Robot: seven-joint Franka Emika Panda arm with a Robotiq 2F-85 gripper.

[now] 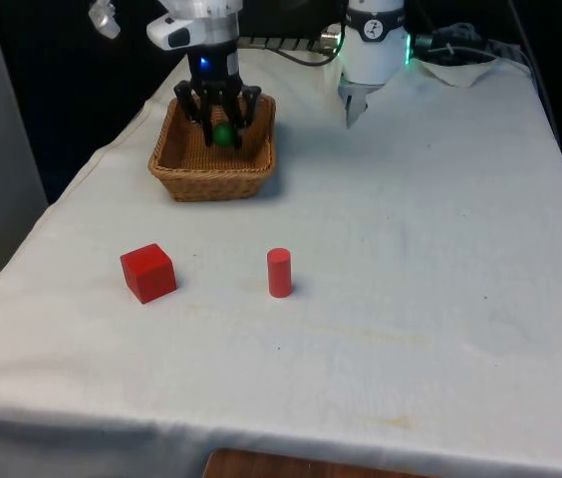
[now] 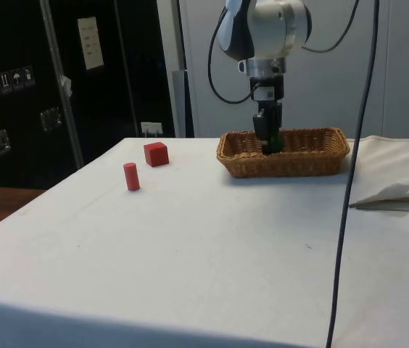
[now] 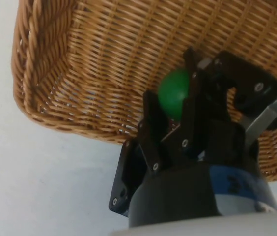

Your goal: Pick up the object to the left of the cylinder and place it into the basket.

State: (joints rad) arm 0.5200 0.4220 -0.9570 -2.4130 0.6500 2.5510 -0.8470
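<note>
A green ball (image 1: pixel 223 136) sits between the fingers of my black gripper (image 1: pixel 223 130), which reaches down inside the wicker basket (image 1: pixel 211 185) at the far end of the table. In the wrist view both fingers press against the ball (image 3: pixel 170 93) just above the woven basket floor (image 3: pixel 79 59). From the side, the gripper (image 2: pixel 268 143) dips below the basket's rim (image 2: pixel 284 164). A red cube (image 1: pixel 147 272) lies on the cloth at the front view's left of an upright red cylinder (image 1: pixel 279 273). Both stand well apart from the gripper, nearer the table's front.
Seen from the side, the cube (image 2: pixel 156 154) and the cylinder (image 2: pixel 131 177) stand near the table's far edge. A crumpled fold of white cloth (image 2: pixel 393 192) lies beside the basket. Black cables (image 2: pixel 349 174) hang down in front.
</note>
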